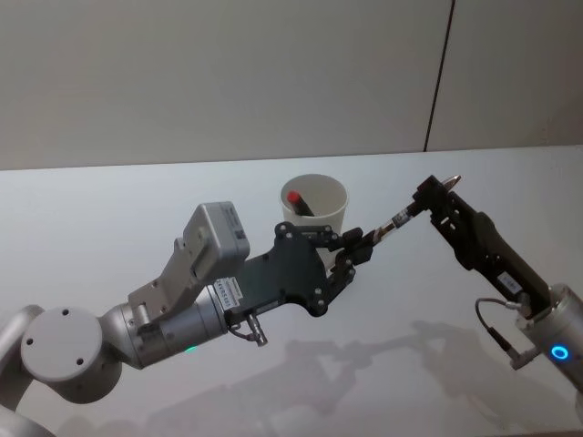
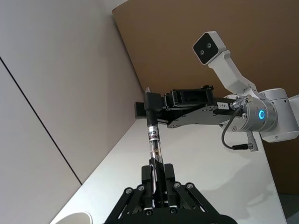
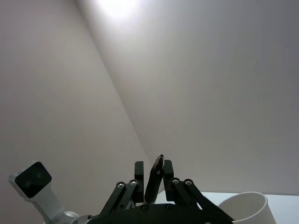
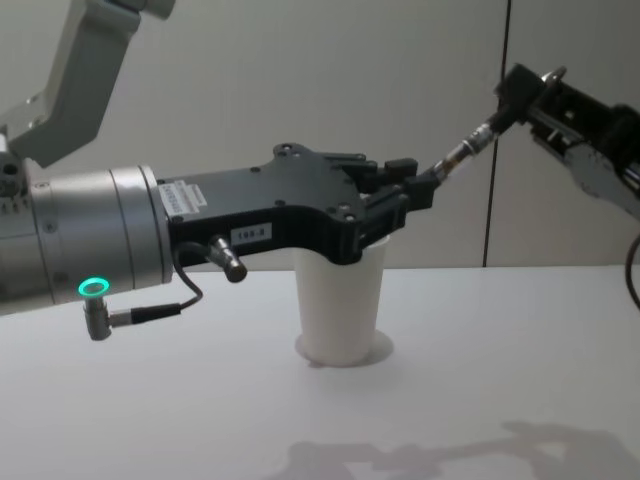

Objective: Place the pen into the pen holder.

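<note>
Left tool (image 1: 364, 244): held above the worktop, fingers pinched on the lower end of the pen; the left wrist view shows the two fingers (image 2: 169, 173) pressed against the barrel from either side.
Right tool (image 1: 435, 196): raised higher, off to the left tool's right, fingers closing on the pen's upper end; the right wrist view shows the dark tip standing up between its two fingers (image 3: 139, 170).
Pen (image 1: 397, 219): slanted in the air, spanning from one tool to the other, gripped only at the lower end; clear barrel with a printed band, best seen in the left wrist view (image 2: 153, 137).
Pen holder (image 1: 314, 202): white paper cup standing upright on the worktop, just behind and below the left tool, well to the left of the right tool.
Head view adds: a red-capped pen (image 1: 298, 200) leaning inside the cup, apart from the held pen.
Chest view adds: the left tool (image 4: 420, 190) overlaps the cup's rim, so the cup (image 4: 340, 305) shows from its wall down to its base.
Worktop (image 1: 137, 209): plain white, under both tools.
</note>
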Controlling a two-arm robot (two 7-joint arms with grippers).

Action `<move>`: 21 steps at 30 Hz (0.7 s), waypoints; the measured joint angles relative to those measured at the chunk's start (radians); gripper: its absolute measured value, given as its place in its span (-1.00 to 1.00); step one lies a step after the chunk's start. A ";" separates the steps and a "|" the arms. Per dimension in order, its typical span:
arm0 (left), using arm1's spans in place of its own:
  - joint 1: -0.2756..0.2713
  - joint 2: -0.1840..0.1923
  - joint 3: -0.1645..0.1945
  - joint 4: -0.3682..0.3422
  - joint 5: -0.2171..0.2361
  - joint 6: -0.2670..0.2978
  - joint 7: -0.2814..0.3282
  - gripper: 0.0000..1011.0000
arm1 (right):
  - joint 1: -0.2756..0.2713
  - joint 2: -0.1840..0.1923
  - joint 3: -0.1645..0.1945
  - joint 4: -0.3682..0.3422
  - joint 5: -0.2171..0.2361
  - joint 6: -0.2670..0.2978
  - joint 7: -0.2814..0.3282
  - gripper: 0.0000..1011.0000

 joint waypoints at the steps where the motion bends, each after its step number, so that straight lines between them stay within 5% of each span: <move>1: 0.000 0.000 0.000 0.000 0.000 0.000 0.000 -0.66 | 0.000 0.000 0.000 0.000 0.003 -0.001 0.001 -0.46; 5: 0.000 0.000 0.000 0.000 0.000 0.000 0.000 -0.66 | 0.001 -0.001 0.000 -0.004 0.014 -0.006 0.006 -0.72; 17: 0.000 0.000 0.000 0.000 -0.001 -0.001 0.000 -0.65 | 0.003 0.000 -0.001 -0.011 0.023 -0.019 -0.002 -0.74; 21: 0.000 0.000 0.000 0.000 0.000 0.000 0.000 -0.45 | 0.003 0.001 -0.002 -0.014 0.023 -0.022 -0.006 -0.74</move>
